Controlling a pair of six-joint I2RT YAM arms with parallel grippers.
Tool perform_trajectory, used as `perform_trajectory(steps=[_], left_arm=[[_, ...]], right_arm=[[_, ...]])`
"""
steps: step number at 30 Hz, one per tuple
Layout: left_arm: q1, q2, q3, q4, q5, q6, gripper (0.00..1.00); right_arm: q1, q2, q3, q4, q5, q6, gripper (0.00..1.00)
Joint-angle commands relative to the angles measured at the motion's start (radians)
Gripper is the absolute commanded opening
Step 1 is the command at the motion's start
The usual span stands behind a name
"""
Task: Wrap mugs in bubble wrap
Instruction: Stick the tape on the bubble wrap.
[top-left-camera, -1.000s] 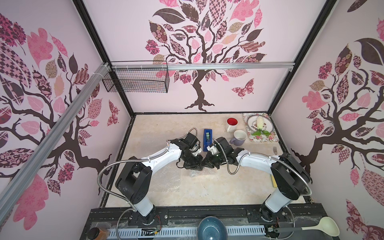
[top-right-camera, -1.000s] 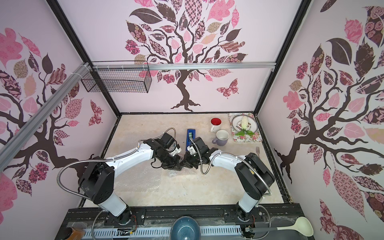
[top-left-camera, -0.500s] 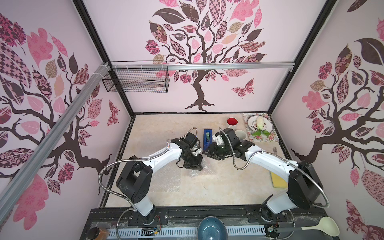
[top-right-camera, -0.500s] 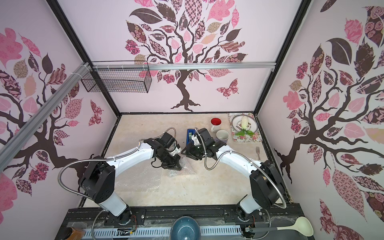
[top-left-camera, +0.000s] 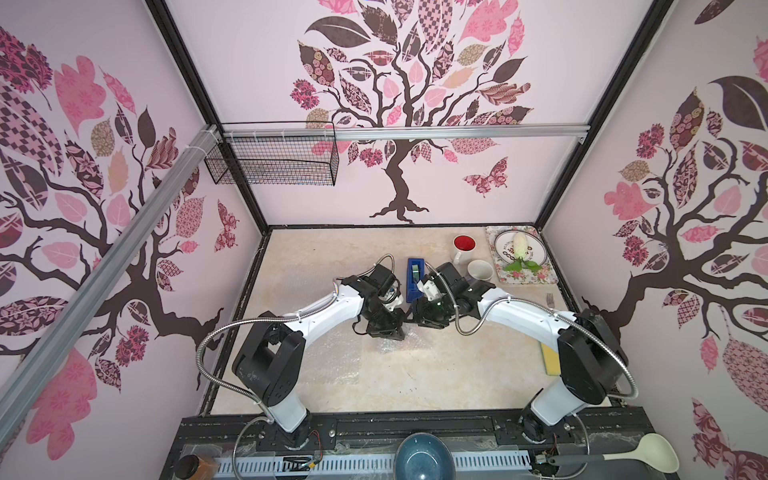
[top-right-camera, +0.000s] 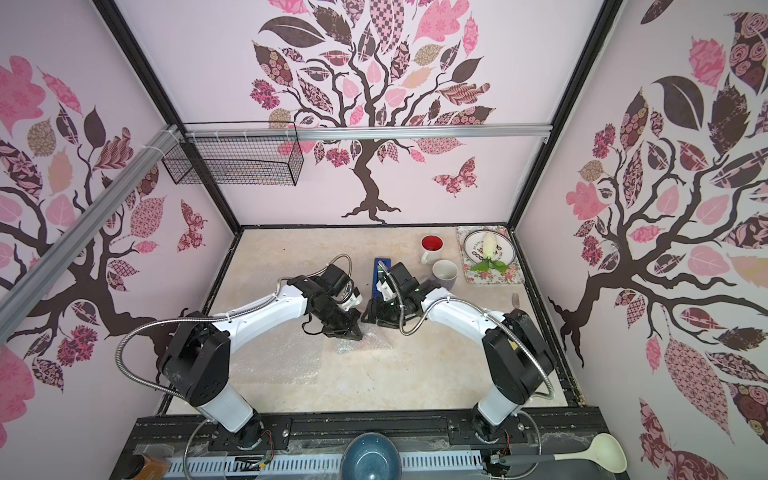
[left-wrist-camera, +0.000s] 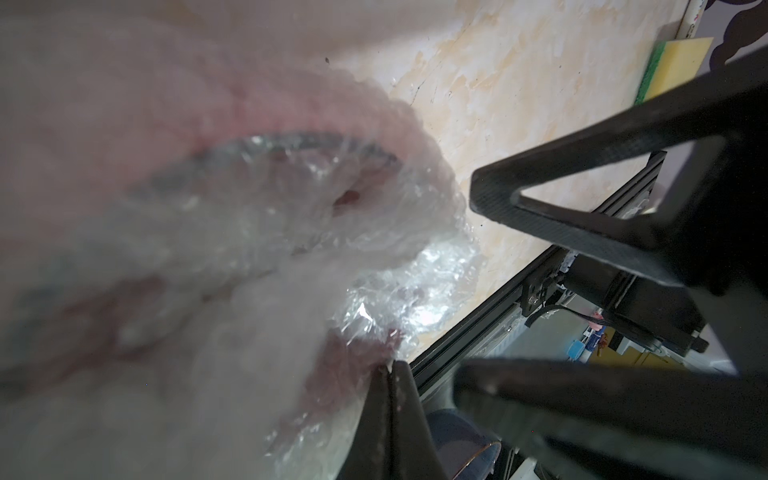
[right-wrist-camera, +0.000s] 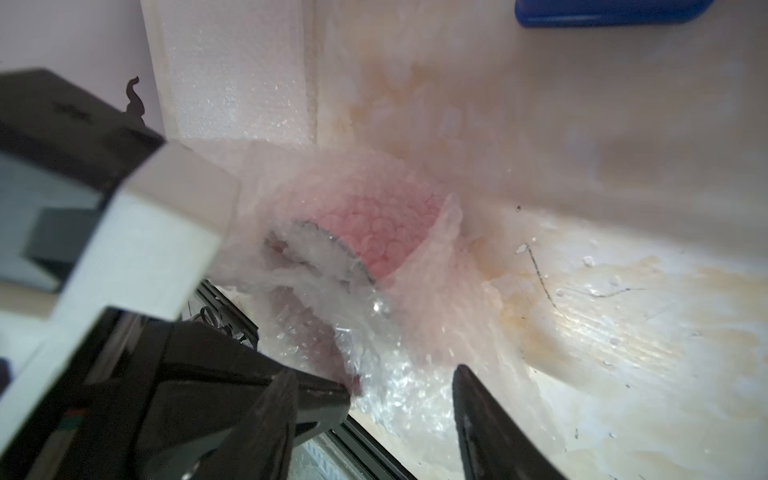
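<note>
The red mug (right-wrist-camera: 382, 232) lies bundled in bubble wrap (left-wrist-camera: 415, 286) at mid-table; both top views hide it under the two grippers. My left gripper (left-wrist-camera: 390, 368) is shut, pinching a loose end of the bubble wrap (top-left-camera: 399, 343), and it also shows in the right wrist view as the left gripper (right-wrist-camera: 345, 390). My right gripper (right-wrist-camera: 372, 374) stands open right beside it, with its fingers (left-wrist-camera: 561, 232) over crumpled wrap and holding nothing. The white mug with the red inside (top-left-camera: 464, 245) and the lavender mug (top-left-camera: 480, 270) stand bare at the back right.
A blue tape dispenser (top-left-camera: 415, 272) lies just behind the grippers. A floral tray (top-left-camera: 528, 278) with a plate, a fork (top-left-camera: 549, 298) and a yellow sponge (top-left-camera: 548, 359) line the right side. Another flat bubble wrap sheet (top-left-camera: 332, 365) lies front left. Blue bowl (top-left-camera: 424, 457) and ladle (top-left-camera: 648, 453) sit on the front rail.
My right gripper has opened. Its arm swung back toward the tape dispenser and returned beside the left gripper. The left gripper stayed shut and in place.
</note>
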Motion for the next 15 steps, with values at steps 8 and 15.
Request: perform_trajectory(steps=[8,15], left_arm=[[0.026,0.03,0.079,-0.021,-0.054,0.01,0.0],[0.08,-0.052,0.15,-0.023,0.043,-0.033,0.15]], right_arm=[[0.016,0.1,-0.02,0.036,0.073,-0.012,0.58],[0.017,0.099,-0.018,0.035,0.095,-0.006,0.57]])
